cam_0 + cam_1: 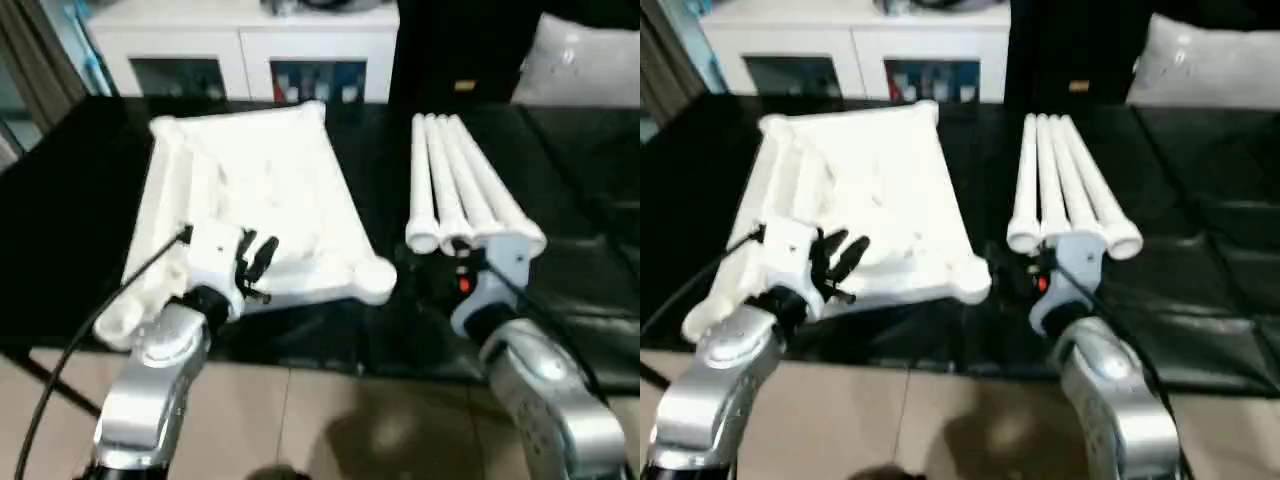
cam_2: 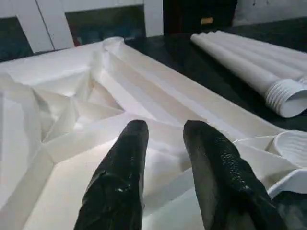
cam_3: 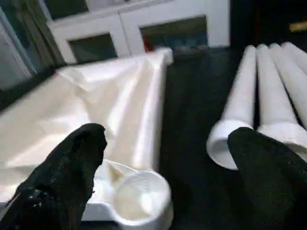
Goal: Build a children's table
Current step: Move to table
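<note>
The children's table top (image 1: 260, 180) lies upside down on the black work table (image 1: 380, 150), ribbed underside up, with a round corner socket (image 1: 375, 280) at its near right corner. Several white tapered legs (image 1: 455, 185) lie side by side to its right, threaded ends toward me. My left gripper (image 2: 168, 128) hovers over the near part of the ribbed underside, its black fingers (image 1: 258, 258) a little apart with nothing between them. My right gripper (image 3: 168, 136) stands wide open and empty above the black surface, between the corner socket (image 3: 139, 196) and the near leg ends (image 3: 225, 139).
A white cabinet (image 1: 240, 40) with glass doors stands behind the work table. A grey cushion (image 1: 580, 60) lies at the back right. A black cable (image 1: 110, 300) runs from my left wrist. The work table's front edge meets the tan floor (image 1: 330, 420) just under my forearms.
</note>
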